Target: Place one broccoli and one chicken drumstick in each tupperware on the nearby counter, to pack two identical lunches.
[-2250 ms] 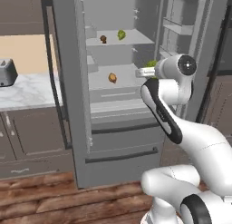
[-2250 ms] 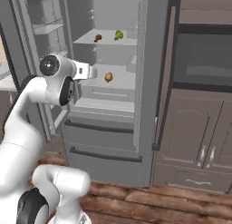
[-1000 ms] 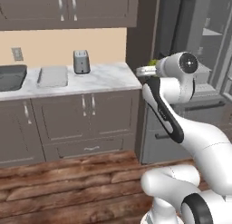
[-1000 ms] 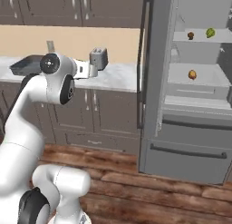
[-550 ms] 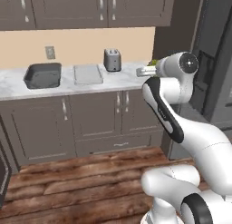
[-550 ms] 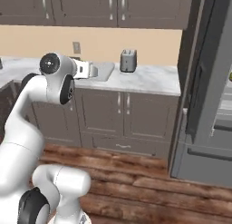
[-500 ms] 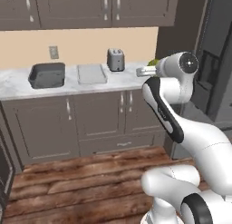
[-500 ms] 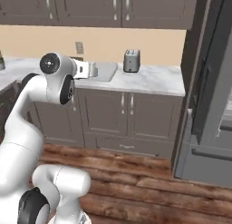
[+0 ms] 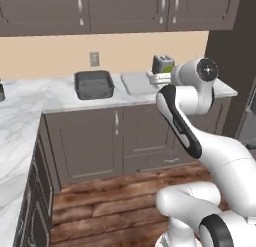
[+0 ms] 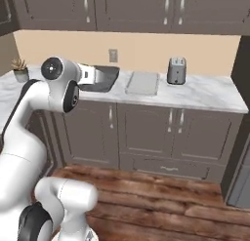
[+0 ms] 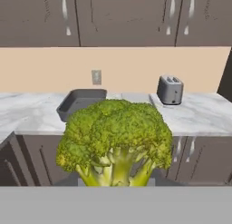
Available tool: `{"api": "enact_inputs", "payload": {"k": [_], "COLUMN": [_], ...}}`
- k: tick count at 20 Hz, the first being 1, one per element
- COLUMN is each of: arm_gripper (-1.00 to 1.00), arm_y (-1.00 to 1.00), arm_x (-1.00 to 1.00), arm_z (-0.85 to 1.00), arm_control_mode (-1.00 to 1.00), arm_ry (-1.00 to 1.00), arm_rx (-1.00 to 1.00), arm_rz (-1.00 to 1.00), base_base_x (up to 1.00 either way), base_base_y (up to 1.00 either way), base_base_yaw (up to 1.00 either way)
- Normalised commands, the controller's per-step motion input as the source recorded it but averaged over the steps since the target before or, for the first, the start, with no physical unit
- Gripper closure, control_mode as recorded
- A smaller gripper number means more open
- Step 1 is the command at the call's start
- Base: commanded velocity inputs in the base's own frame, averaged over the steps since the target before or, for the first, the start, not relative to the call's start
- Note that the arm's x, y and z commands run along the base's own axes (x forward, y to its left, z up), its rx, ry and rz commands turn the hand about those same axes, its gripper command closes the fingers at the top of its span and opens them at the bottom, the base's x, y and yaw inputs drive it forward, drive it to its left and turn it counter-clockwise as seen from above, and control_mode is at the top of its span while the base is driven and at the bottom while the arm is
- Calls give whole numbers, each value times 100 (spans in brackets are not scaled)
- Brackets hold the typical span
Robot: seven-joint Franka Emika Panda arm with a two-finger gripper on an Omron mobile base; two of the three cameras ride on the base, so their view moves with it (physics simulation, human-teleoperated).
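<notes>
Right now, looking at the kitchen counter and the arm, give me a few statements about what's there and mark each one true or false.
1. The gripper holds a broccoli. True.
2. The dark grey tupperware already has food in it. False: it looks empty.
3. The pale grey tupperware lies between the dark one and the toaster. True.
4. The toaster stands on the wooden floor. False: it stands on the counter.
5. The broccoli rests inside the pale tupperware. False: it is up in the gripper.
</notes>
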Motion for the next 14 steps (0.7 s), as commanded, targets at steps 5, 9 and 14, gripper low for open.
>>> {"api": "enact_inputs", "payload": {"k": [5, 9, 14], "arm_gripper": [100, 100, 100], "arm_y": [0, 0, 0], "arm_x": [0, 0, 0], "arm_z": [0, 0, 0], "arm_control_mode": [100, 100, 100], "arm_ry": [0, 0, 0], "arm_rx": [0, 0, 0], "arm_rz": [0, 0, 0], "base_base_x": [95, 100, 100], "base_base_y": [35, 10, 18], "base_base_yaw": [-7, -9, -11]}}
